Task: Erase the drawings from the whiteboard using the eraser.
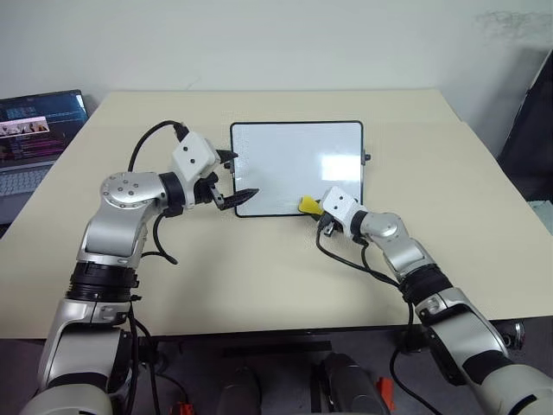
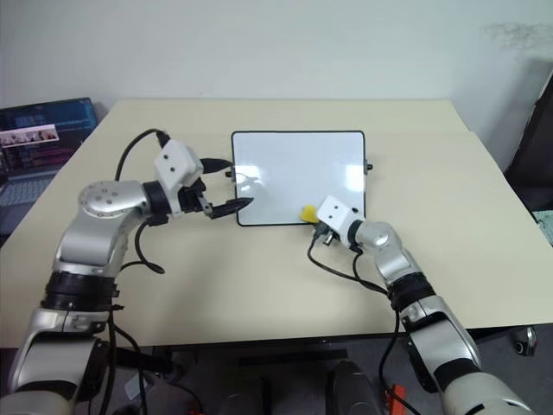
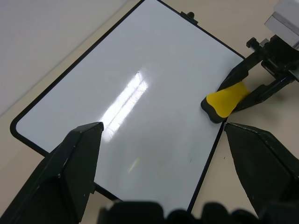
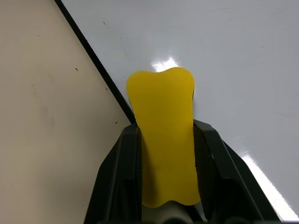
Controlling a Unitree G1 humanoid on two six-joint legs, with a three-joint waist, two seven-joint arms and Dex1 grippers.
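Note:
The whiteboard [image 1: 298, 164] lies flat mid-table, glossy white with a thin black frame. Its face reads as blank with glare, and no drawings are to be seen on it. The yellow eraser [image 4: 161, 116] is clamped in my right gripper [image 1: 316, 208], which is shut on it. The eraser's tip [image 3: 224, 99] rests over the board's near edge, close to its middle. My left gripper [image 1: 243, 174] is open at the board's near left corner, its two black fingers [image 3: 79, 154] spread wide over the board's short left side with nothing between them.
The beige table [image 1: 259, 277] has bare room in front of and on both sides of the board. An open laptop [image 1: 34, 130] stands off the table's far left corner. A dark object [image 1: 531, 130] stands beyond the right edge.

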